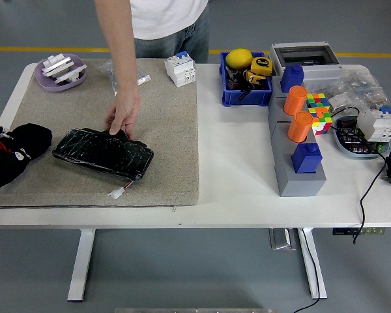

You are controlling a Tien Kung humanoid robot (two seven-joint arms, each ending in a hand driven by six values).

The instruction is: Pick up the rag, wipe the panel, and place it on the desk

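We see a white table (234,195) with a beige mat (163,130) covering its left half. At the mat's 11 o'clock corner sits a purple dish (60,73) holding white parts. A clear bag (138,79) lies at the mat's 12 o'clock edge, and a white breaker (180,68) stands at its 1 o'clock corner. Right of the mat we find a blue bin (245,88) with a yellow ball (238,59) and a tape measure (260,68). A grey block (296,173) carries two orange cylinders (295,100) and blue caps (306,157). At its 3 o'clock lies a colour cube (318,104). A person (163,19) stands at 12 o'clock.
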